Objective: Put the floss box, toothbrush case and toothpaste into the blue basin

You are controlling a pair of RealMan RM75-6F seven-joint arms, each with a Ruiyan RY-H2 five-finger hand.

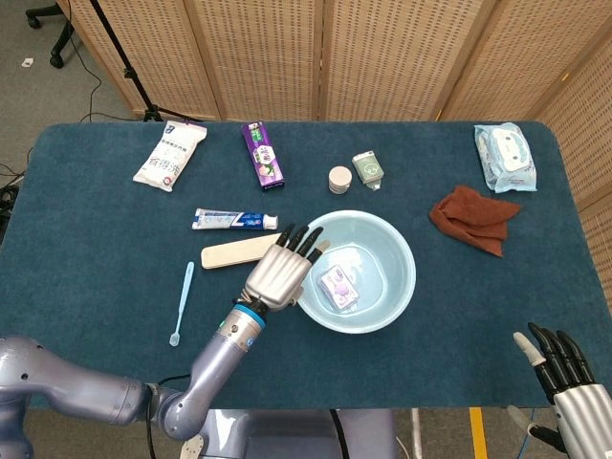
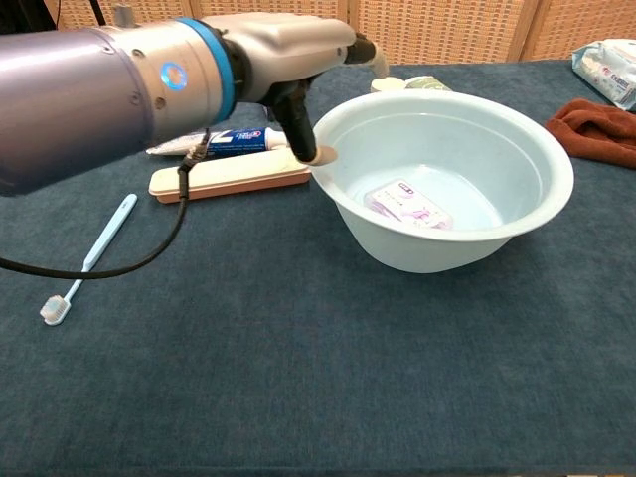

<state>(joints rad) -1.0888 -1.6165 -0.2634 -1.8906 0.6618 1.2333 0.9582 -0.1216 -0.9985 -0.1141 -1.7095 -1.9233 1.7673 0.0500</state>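
Observation:
The pale blue basin (image 1: 387, 247) (image 2: 437, 253) stands at mid-table. A clear floss box with a purple label (image 1: 338, 288) (image 2: 409, 204) lies flat on its bottom. My left hand (image 1: 280, 271) (image 2: 283, 45) hovers over the basin's left rim, fingers extended and holding nothing. Just left of it lies the beige toothbrush case (image 1: 239, 251) (image 2: 229, 171), with the white and blue toothpaste tube (image 1: 234, 220) (image 2: 214, 141) behind it. My right hand (image 1: 559, 368) is off the table at the bottom right, fingers extended and empty.
A blue toothbrush (image 1: 182, 303) (image 2: 89, 258) lies front left. At the back are a white packet (image 1: 170, 156), a purple box (image 1: 262, 155), a small round jar (image 1: 339, 179) and a green box (image 1: 368, 168). Right side: a wipes pack (image 1: 505, 156) and a rust cloth (image 1: 473, 220).

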